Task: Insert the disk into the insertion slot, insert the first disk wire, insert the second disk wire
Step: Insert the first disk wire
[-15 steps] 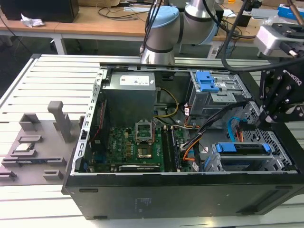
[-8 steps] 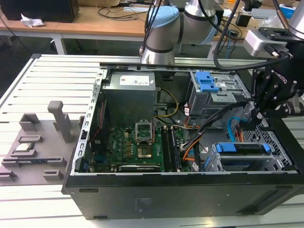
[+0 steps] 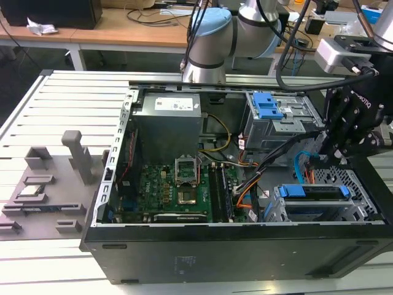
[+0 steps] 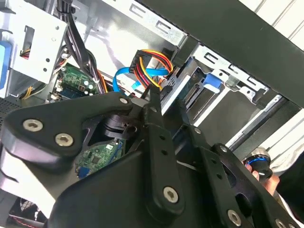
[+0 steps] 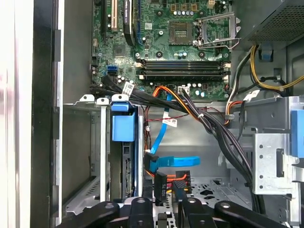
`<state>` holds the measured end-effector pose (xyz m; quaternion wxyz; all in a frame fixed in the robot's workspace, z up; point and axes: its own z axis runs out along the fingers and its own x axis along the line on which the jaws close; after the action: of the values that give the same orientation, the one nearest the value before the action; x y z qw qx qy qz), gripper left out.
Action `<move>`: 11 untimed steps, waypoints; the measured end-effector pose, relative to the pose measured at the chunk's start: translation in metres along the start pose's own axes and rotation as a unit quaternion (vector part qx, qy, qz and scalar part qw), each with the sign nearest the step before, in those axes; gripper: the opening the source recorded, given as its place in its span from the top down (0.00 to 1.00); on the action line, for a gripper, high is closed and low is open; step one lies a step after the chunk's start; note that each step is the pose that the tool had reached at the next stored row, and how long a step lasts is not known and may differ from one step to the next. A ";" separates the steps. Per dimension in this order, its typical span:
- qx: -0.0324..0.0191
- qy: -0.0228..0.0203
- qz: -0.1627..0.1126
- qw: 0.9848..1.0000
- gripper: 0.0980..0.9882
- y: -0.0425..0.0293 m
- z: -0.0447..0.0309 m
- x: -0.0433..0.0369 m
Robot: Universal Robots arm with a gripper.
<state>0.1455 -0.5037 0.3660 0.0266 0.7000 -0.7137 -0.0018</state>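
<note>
A robot arm's gripper (image 5: 168, 199) is reaching into an open computer case (image 3: 233, 258), its black links cut off at the picture's edge in the first wrist view. A dark plug (image 5: 161, 183) on the orange, red and yellow wire bundle (image 4: 151, 63) is sitting right in front of it, and whether the tool is clamping that plug or merely standing against it cannot be told. Just beyond, the light-blue data cable (image 5: 164, 137) is looping down beside the disk (image 5: 128, 175), its end half hidden behind the plug. The disk is sitting inside the silver drive bay (image 5: 85, 152), showing just one edge and its blue carrier (image 5: 122, 126). Farther in, the green circuit board (image 5: 190, 42) is lying partly covered by black cables (image 5: 223, 137).
</note>
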 end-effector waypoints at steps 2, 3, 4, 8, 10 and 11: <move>0.000 0.002 0.000 1.000 0.77 -0.0002 0.0086 -0.0002; 0.000 0.005 0.000 1.000 0.77 -0.0003 0.0114 -0.0004; 0.000 0.007 0.000 1.000 0.77 -0.0003 0.0118 -0.0003; 0.000 0.007 0.000 1.000 0.77 -0.0003 0.0118 -0.0003; 0.000 0.007 0.000 1.000 0.92 -0.0003 0.0118 -0.0003; 0.000 0.007 0.000 1.000 0.92 -0.0003 0.0118 -0.0003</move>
<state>0.1454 -0.5038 0.3542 0.0315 0.6997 -0.7137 0.0032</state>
